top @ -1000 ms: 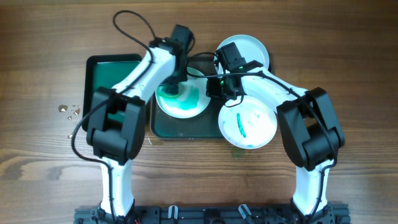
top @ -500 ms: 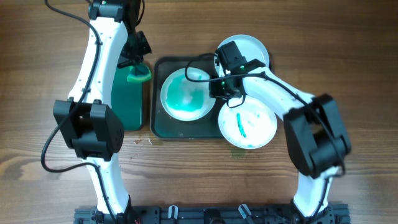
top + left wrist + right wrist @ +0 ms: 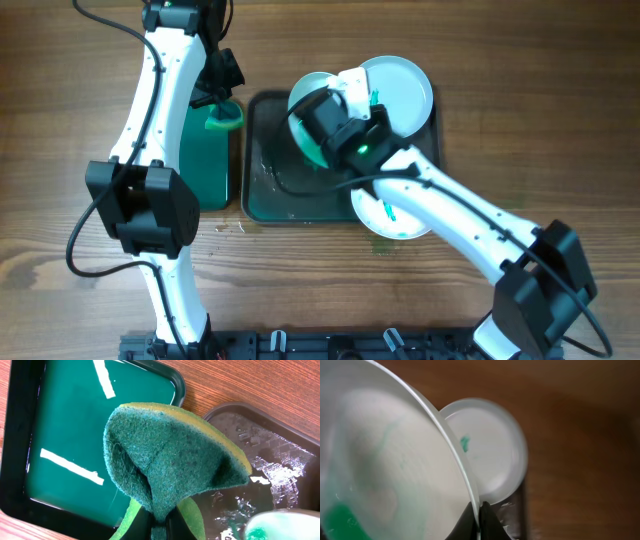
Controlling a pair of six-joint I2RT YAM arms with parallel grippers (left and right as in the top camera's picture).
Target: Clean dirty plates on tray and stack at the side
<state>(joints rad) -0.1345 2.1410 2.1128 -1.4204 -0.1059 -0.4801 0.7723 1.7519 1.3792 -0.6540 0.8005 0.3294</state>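
Observation:
My right gripper is shut on the rim of a plate with a teal smear, holding it tilted above the wet dark-green tray. The right wrist view shows the fingers pinching that plate, with a second plate bearing one small teal spot beyond it. That plate lies at the tray's far right. A third plate with a teal streak lies at the near right, partly under my arm. My left gripper is shut on a green sponge.
A smaller narrow green tray holding green liquid stands left of the big tray; the sponge hangs over its far right corner. Bare wooden table lies all around. Small bits of debris lie near the big tray's front left corner.
The right gripper has lifted the smeared plate off the tray's left half and tilted it. The left arm swung the sponge from that plate to over the small tray, then stayed still.

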